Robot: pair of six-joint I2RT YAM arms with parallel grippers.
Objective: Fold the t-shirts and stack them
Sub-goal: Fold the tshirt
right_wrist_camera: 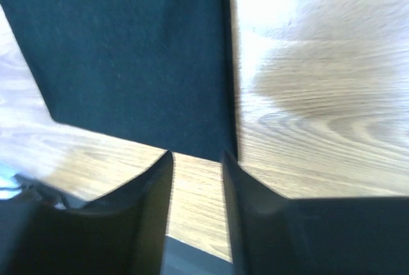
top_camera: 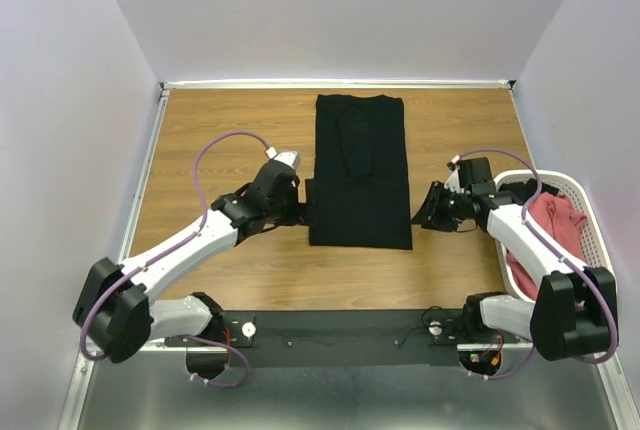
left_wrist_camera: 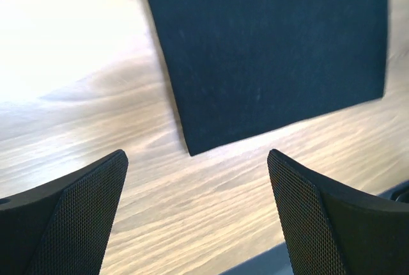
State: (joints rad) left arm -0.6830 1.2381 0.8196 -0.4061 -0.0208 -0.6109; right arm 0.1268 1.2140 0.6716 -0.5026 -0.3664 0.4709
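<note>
Black t-shirt (top_camera: 360,175): soft, limp, light; grip near-edge corners.
Left end effector (left_wrist_camera: 197,157): wide open, empty.
Right end effector (right_wrist_camera: 197,157): narrowly parted, seemingly empty; view blurred.

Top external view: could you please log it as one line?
black cloth t-shirt: folded; left gripper: open, by left edge; right gripper: open, by right edge; salmon-red shirt: in white mesh basket

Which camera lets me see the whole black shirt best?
The top camera. It shows the whole black shirt, folded into a long strip, from end to end. The left wrist camera catches only one end. The right wrist camera also shows just one end, a bit blurry.
</note>
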